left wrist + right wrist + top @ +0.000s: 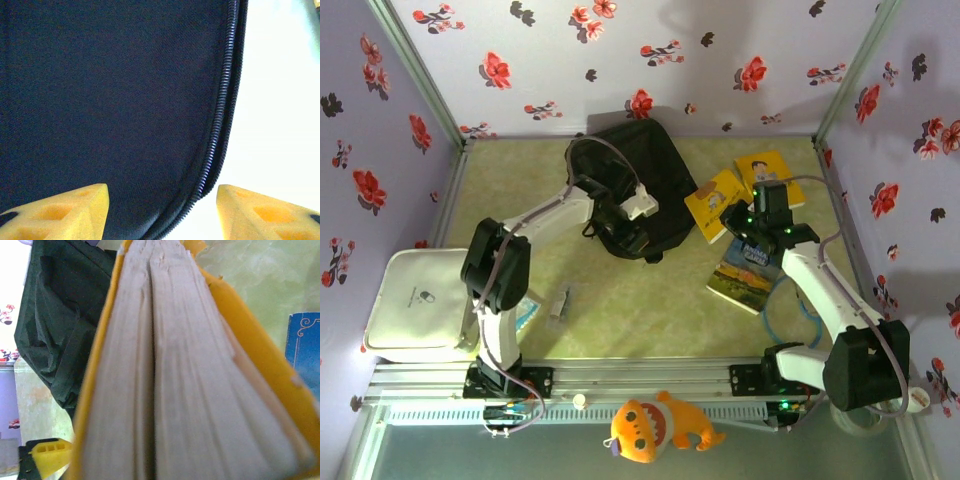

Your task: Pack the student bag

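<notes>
The left tool (162,194) stood apart, straddling the zip edge of the student bag (100,100). The right tool (742,222) was clamped on a yellow book (175,390).

Green table (650,300): black bag (655,170) at the far middle; right of it a yellow book (710,200), another yellow book (772,168), a blue book (745,275); white case (420,300) at the left edge; pen (560,300) near front-left.

The yellow book (175,390) was blurred and cut off below (too near the lens); the small grey object (560,301) was unidentifiable.
</notes>
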